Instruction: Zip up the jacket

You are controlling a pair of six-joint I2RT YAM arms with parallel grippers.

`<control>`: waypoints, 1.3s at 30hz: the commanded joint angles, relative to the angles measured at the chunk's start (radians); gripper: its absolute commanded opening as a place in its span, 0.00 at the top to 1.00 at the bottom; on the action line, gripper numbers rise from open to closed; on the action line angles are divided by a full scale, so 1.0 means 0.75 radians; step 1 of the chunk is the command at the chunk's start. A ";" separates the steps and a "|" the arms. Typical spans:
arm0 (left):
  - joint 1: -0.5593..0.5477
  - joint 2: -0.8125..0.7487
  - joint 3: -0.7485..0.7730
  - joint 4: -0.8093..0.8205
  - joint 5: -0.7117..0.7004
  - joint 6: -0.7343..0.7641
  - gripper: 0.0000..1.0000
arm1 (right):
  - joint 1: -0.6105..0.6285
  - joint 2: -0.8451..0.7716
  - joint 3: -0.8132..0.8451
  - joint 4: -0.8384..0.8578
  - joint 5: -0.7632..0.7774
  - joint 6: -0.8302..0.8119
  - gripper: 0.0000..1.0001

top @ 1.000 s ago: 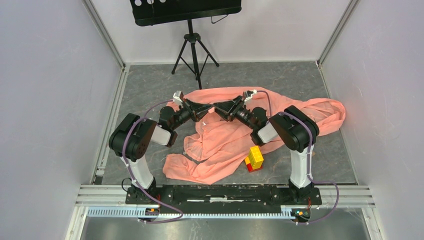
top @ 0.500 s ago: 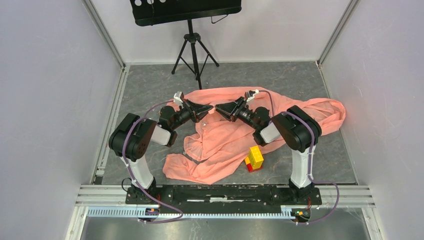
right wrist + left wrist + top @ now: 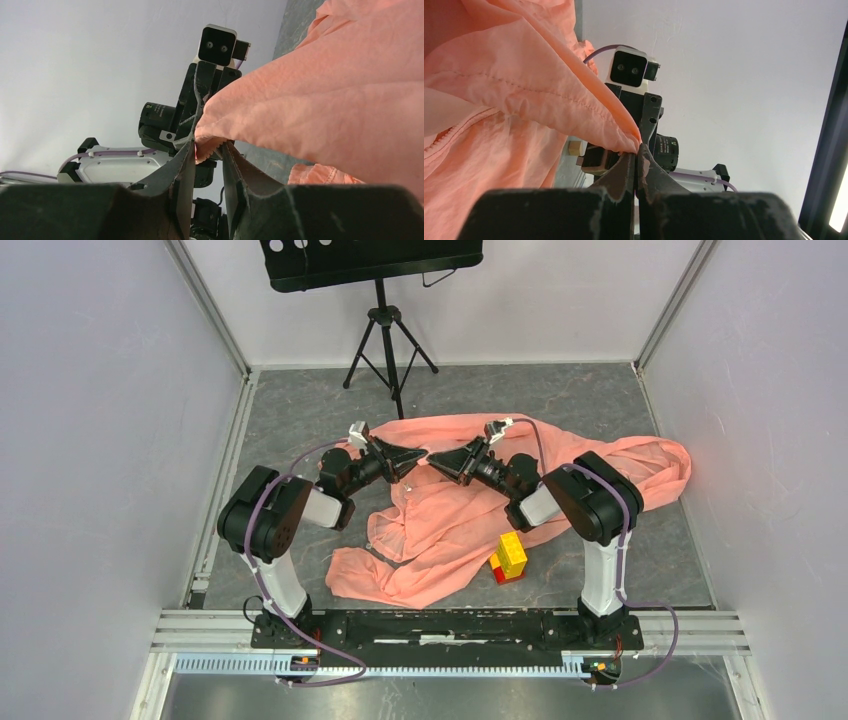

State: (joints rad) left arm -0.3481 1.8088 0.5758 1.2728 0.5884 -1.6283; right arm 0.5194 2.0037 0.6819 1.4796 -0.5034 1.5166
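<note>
The salmon-pink jacket (image 3: 450, 525) lies crumpled on the grey floor between the arms. My left gripper (image 3: 417, 455) is shut on a pointed hem corner of the jacket (image 3: 514, 85) and holds it lifted; the pinch shows at the fingertips in the left wrist view (image 3: 637, 150). My right gripper (image 3: 434, 460) faces it, tip almost to tip. In the right wrist view its jaws (image 3: 208, 146) stand a little apart, with a toothed edge of the jacket (image 3: 325, 95) between the tips. The zipper line is otherwise hidden in the folds.
A small yellow-and-red block stack (image 3: 511, 556) stands on the floor at the jacket's near right edge, beside the right arm. A black tripod stand (image 3: 388, 340) is at the back. Grey walls close in left and right.
The two grippers have stayed close together, tip to tip. The left gripper has kept its hold on the jacket corner.
</note>
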 commanded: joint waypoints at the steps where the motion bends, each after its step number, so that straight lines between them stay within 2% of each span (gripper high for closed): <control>1: 0.006 -0.010 0.043 0.009 0.039 0.070 0.98 | 0.011 -0.031 0.036 0.636 -0.058 -0.037 0.69; 8: 0.007 -0.016 0.033 0.005 0.062 0.082 0.98 | 0.011 0.002 0.080 0.636 -0.081 -0.029 0.75; 12: 0.007 -0.027 0.039 -0.025 0.071 0.110 0.98 | 0.011 0.014 0.091 0.637 -0.090 -0.029 0.99; 17: 0.012 -0.072 0.065 -0.147 0.091 0.205 0.98 | 0.010 0.012 0.079 0.624 -0.113 -0.082 0.99; 21: 0.018 -0.171 0.115 -0.481 0.111 0.449 0.96 | 0.011 -0.017 0.066 0.527 -0.136 -0.247 1.00; 23: 0.022 -0.230 0.138 -0.656 0.091 0.577 0.85 | 0.010 -0.026 0.053 0.503 -0.130 -0.328 1.00; 27: 0.031 -0.376 0.120 -1.024 -0.049 0.815 0.50 | 0.011 -0.031 0.036 0.470 -0.110 -0.469 1.00; 29: 0.041 -0.479 0.079 -1.175 -0.140 0.908 0.21 | 0.006 -0.033 0.042 0.415 -0.116 -0.522 1.00; 30: 0.046 -0.521 0.061 -1.262 -0.188 0.960 0.15 | 0.003 -0.035 0.042 0.383 -0.118 -0.552 1.00; 33: 0.047 -0.640 0.021 -1.448 -0.264 1.057 0.16 | -0.009 -0.023 0.052 0.325 -0.109 -0.607 1.00; 35: 0.045 -0.659 0.010 -1.514 -0.249 1.069 0.26 | -0.018 -0.001 0.070 0.310 -0.118 -0.613 1.00; 37: 0.030 -0.640 0.018 -1.558 -0.232 1.088 0.43 | -0.032 0.017 0.075 0.320 -0.120 -0.601 1.00; 39: 0.010 -0.594 0.045 -1.593 -0.225 1.120 0.52 | -0.047 0.028 0.075 0.317 -0.128 -0.599 1.00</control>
State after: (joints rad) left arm -0.3199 1.3331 0.5949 0.2188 0.4419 -0.9096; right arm 0.5049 2.0117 0.7074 1.4796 -0.5774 1.1114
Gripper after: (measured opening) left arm 0.536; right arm 0.021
